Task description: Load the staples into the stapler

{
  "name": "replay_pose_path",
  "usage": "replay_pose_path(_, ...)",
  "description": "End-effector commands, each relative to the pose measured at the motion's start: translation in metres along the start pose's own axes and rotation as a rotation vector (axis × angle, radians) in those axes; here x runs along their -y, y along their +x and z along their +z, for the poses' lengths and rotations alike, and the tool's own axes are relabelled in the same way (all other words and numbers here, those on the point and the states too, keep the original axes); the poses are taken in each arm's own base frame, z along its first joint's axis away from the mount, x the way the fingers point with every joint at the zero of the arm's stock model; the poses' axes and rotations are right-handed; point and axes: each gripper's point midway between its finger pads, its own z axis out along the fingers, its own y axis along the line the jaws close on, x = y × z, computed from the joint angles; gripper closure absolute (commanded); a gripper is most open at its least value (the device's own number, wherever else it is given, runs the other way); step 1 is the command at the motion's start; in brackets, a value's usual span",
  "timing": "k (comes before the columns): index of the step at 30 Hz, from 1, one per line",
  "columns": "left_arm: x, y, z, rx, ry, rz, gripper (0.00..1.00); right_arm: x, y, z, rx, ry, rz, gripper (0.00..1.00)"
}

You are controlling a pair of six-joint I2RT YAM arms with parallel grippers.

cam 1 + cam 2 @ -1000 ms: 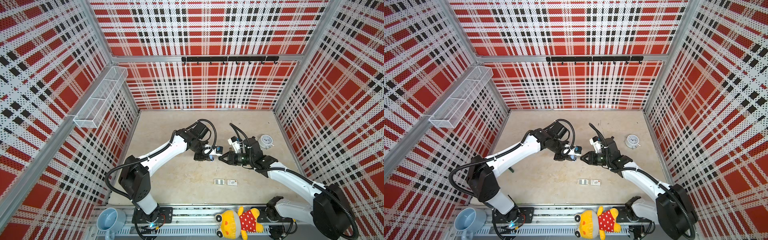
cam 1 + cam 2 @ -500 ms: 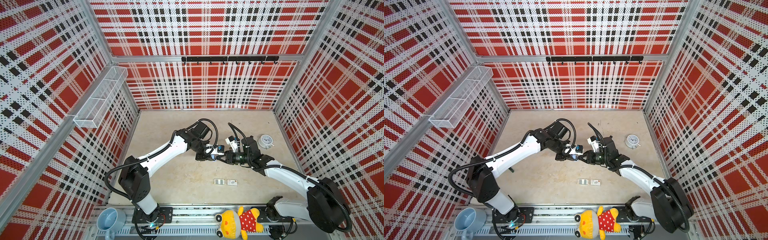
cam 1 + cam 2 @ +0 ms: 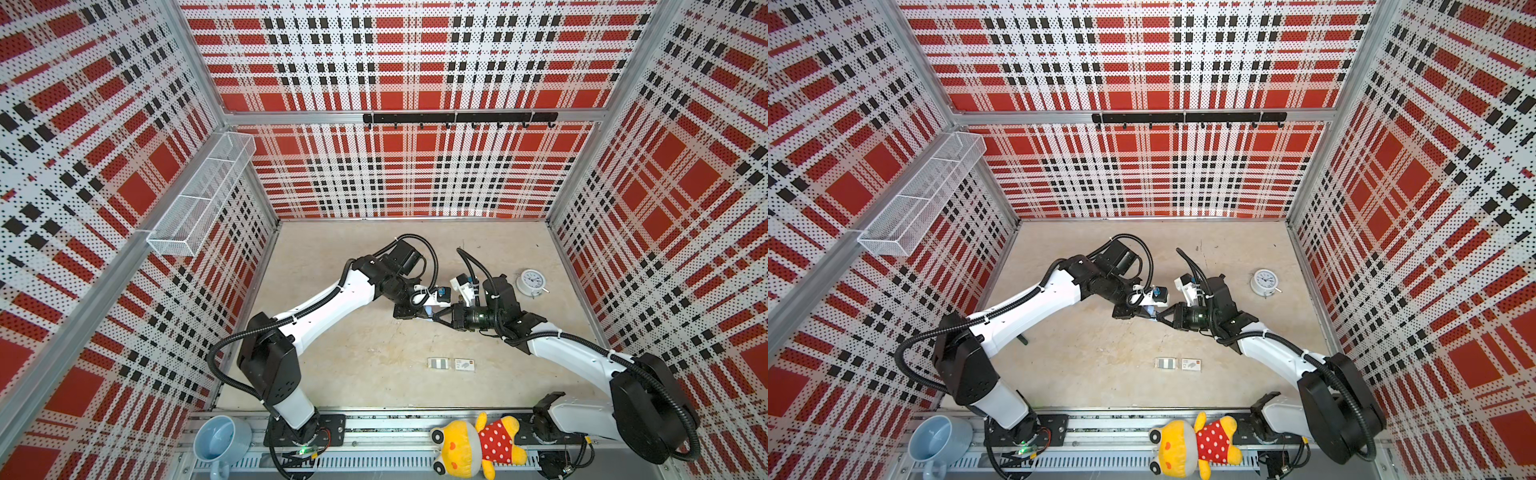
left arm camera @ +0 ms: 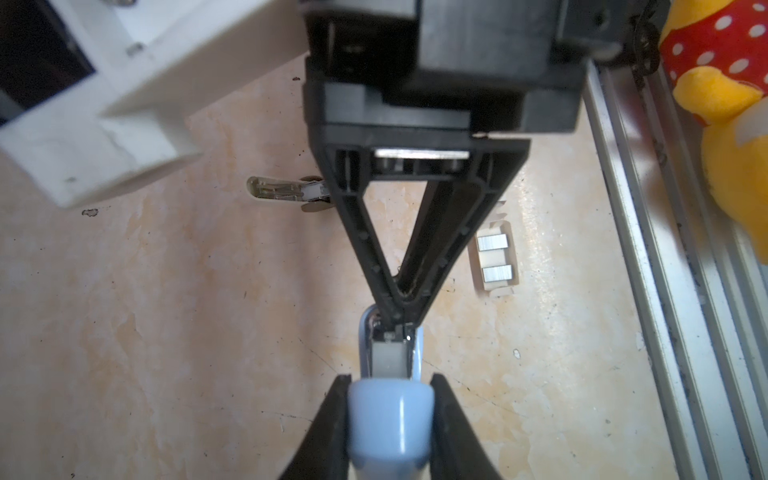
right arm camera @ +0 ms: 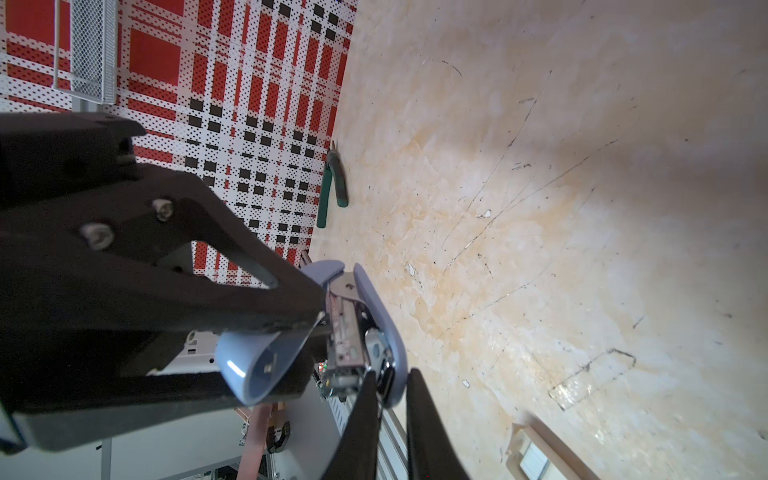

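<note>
My left gripper (image 4: 390,382) is shut on the light-blue stapler (image 4: 390,415) and holds it off the table, at mid-table in both top views (image 3: 429,310) (image 3: 1150,309). The stapler (image 5: 257,365) hangs open, its silver channel showing between two splayed blue arms. My right gripper (image 5: 390,382) meets it from the right (image 3: 437,313), with its jaws closed on the tip of one blue arm. The staples (image 4: 493,257) lie as silver blocks in a small white card tray (image 3: 439,363) on the table nearer the front.
A white printed sleeve (image 3: 464,365) lies beside the tray. A grey-beige stapler (image 4: 286,192) lies under the arms. A small clock (image 3: 532,282) sits at the right, green pliers (image 5: 332,183) by the left wall, a plush toy (image 3: 478,444) and a blue cup (image 3: 220,440) on the front rail.
My right gripper has moved left up to the stapler and its jaws have narrowed onto the stapler's end. The left gripper has stayed in place with the stapler.
</note>
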Motion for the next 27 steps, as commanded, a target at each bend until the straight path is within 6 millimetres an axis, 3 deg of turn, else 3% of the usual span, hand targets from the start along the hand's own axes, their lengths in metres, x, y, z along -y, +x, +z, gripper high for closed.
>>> replay_pose_path(1, -0.002, -0.031, -0.017, 0.106, -0.005, -0.007, 0.85, 0.000, -0.001, 0.005, 0.012, -0.020, -0.009, 0.86)
replay_pose_path(9, -0.007, -0.052, -0.030, 0.180, 0.000, -0.063, 0.86, -0.007, -0.008, 0.006, 0.050, -0.080, -0.010, 0.89)
replay_pose_path(20, 0.000, -0.058, -0.028, 0.216, 0.036, -0.118, 0.86, -0.020, -0.017, 0.002, 0.097, -0.121, -0.034, 0.87)
replay_pose_path(27, -0.004, -0.053, -0.025, 0.232, 0.035, -0.172, 0.86, 0.014, 0.001, -0.007, 0.066, 0.062, -0.036, 0.78)
